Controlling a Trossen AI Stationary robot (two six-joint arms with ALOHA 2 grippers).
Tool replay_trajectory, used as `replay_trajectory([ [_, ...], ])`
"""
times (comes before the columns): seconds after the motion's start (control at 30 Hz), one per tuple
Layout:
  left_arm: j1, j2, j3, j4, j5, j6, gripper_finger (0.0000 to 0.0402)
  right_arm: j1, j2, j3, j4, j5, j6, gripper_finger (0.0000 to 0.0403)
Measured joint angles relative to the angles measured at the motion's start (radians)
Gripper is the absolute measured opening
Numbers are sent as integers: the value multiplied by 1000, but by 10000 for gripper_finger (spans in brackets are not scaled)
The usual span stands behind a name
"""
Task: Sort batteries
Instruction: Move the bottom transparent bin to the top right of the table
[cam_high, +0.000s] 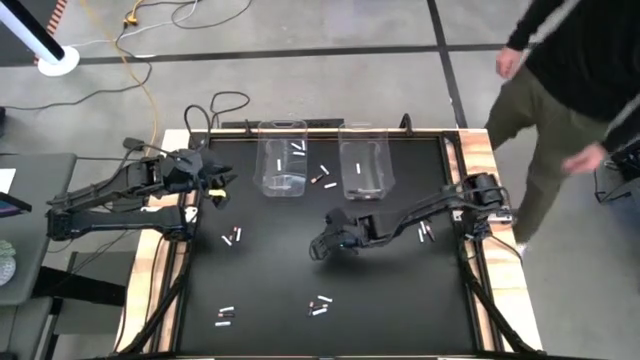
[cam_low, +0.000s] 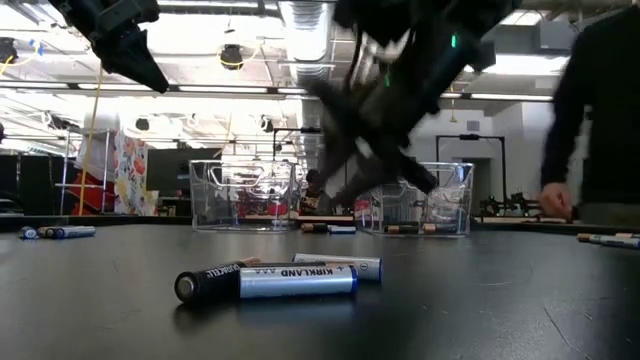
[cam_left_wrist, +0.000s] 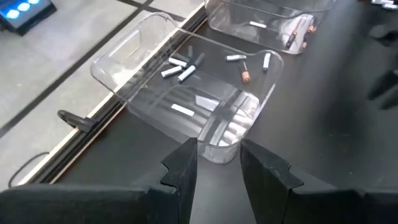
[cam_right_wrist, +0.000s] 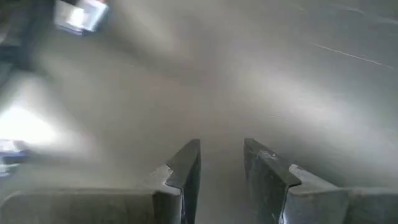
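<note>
The left arm reaches in from its side, its pincer (cam_high: 222, 186) empty and parted. The right arm stretches toward the centre, its pincer (cam_high: 322, 243) empty, fingers apart.

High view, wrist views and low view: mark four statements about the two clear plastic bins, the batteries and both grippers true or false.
1. Both clear rectangular plastic bins, left bin and right bin, sit side by side at the table's far edge. True.
2. The left gripper clamps a battery. False: its fingers stand apart with nothing between them.
3. The right gripper hangs inside the right bin. False: it is over the black tabletop, nearer than the bins.
4. Loose slim white and dark batteries lie on the table outside the bins. True.
</note>
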Motion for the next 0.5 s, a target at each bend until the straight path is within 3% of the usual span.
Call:
replay_trajectory([
  [0.27,2,2,-1,2,-1,-15,116,-19,178,47,106,14,-174,119],
  [0.5,0,2,-1,5,1,-65,116,-38,175,53,6,166,-126,21],
])
